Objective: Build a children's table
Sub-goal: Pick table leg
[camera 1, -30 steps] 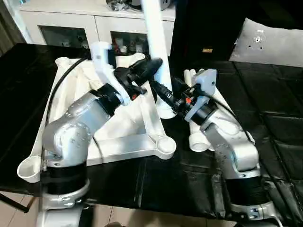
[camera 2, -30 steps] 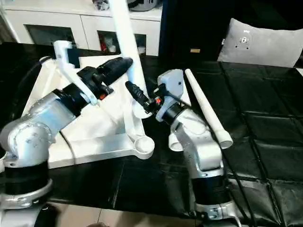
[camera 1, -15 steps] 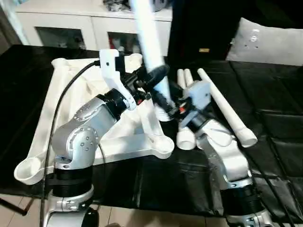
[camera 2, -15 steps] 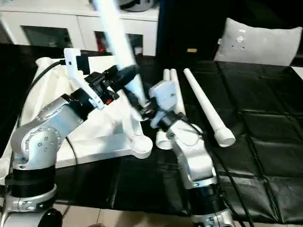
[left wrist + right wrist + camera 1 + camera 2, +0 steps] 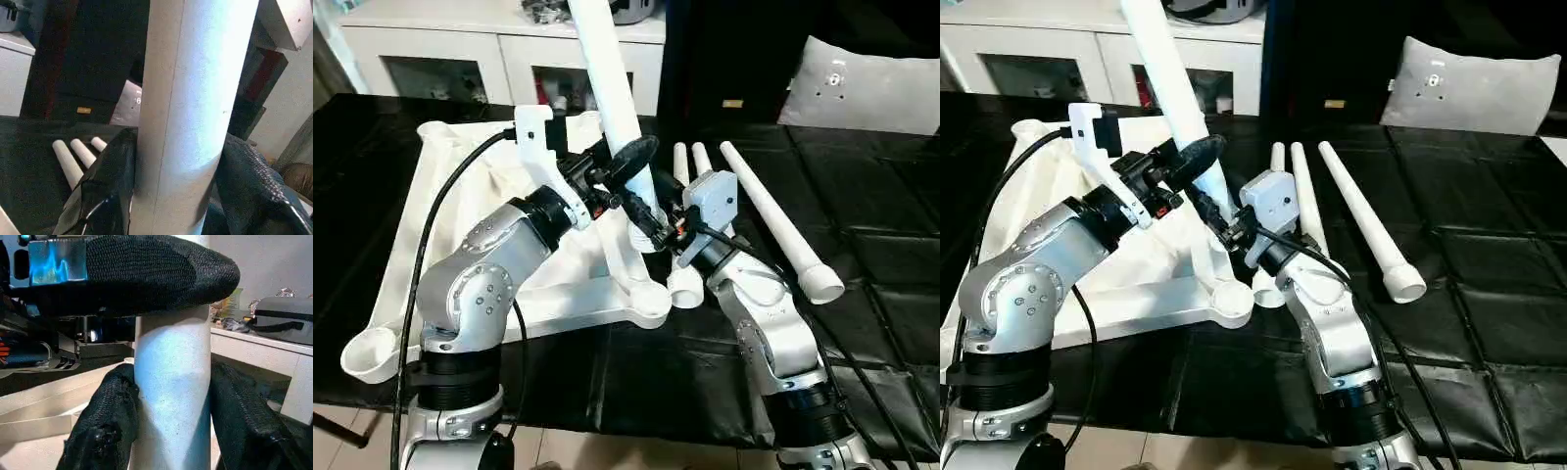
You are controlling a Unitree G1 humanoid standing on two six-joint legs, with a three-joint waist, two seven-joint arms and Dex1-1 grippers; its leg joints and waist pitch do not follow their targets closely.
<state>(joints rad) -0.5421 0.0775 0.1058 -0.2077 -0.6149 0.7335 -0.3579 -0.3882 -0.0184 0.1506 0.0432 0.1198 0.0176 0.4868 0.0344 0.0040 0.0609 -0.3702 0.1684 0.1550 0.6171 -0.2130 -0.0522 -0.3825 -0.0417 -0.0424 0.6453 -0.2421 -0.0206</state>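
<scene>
Right end effector point(image 5: 651, 217) grips a leg point(image 5: 612, 93) low down, near its foot; its fingers point(image 5: 105, 423) press both sides. Left end effector point(image 5: 625, 162) brackets the same leg higher up, fingers point(image 5: 105, 191) on either side, grasp looks loose. The leg is held tilted in the air, clear of the upturned tabletop point(image 5: 460, 211) on the black table point(image 5: 881, 255). Three spare legs point(image 5: 778, 220) lie just beside. Progress: first leg held in the air, not yet seated; three left.
</scene>
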